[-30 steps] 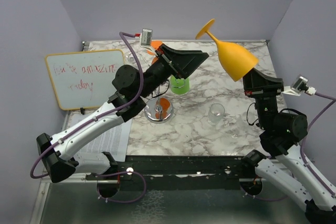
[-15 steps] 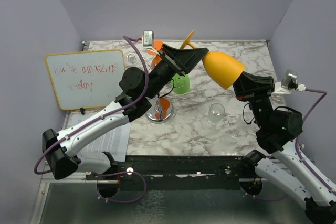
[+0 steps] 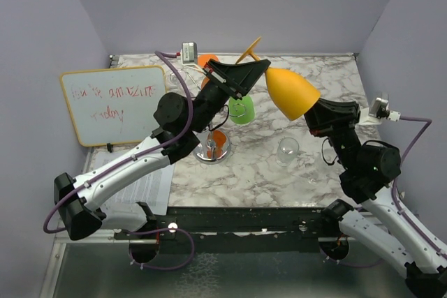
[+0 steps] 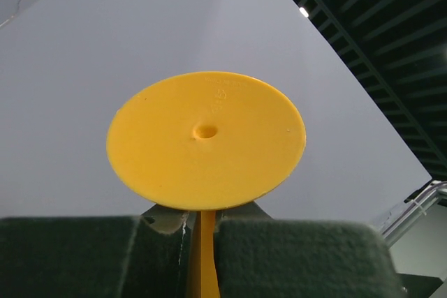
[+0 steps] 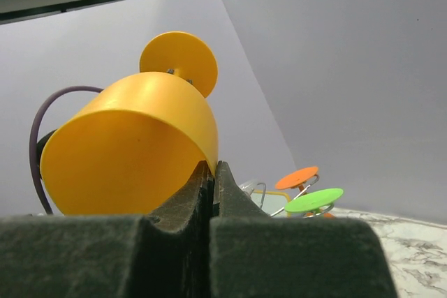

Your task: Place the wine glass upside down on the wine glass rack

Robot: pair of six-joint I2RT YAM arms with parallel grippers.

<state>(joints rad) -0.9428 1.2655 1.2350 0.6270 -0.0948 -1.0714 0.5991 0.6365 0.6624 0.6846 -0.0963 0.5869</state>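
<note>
The yellow-orange wine glass [image 3: 290,93] hangs in the air over the back of the table, tilted, its foot pointing up and to the left. My right gripper [image 3: 312,113] is shut on the rim of the bowl [image 5: 126,151], pinching the wall between its fingers [image 5: 213,172]. My left gripper [image 3: 260,66] is shut on the thin stem just below the round foot [image 4: 206,141], the pads pressed to both sides of the stem [image 4: 202,242]. The wine glass rack [image 3: 211,151] stands below the left arm, its mirrored base showing on the table.
A green glass [image 3: 239,111] and an orange glass [image 3: 207,61] hang on the rack's wire arms [image 5: 307,204]. A clear glass [image 3: 287,150] stands on the marble table [image 3: 265,172]. A whiteboard [image 3: 112,102] leans at the left, with a paper sheet [image 3: 143,186] in front.
The right arm swung the glass down and to the left, laying it flatter. The left gripper came onto the stem and closed on it.
</note>
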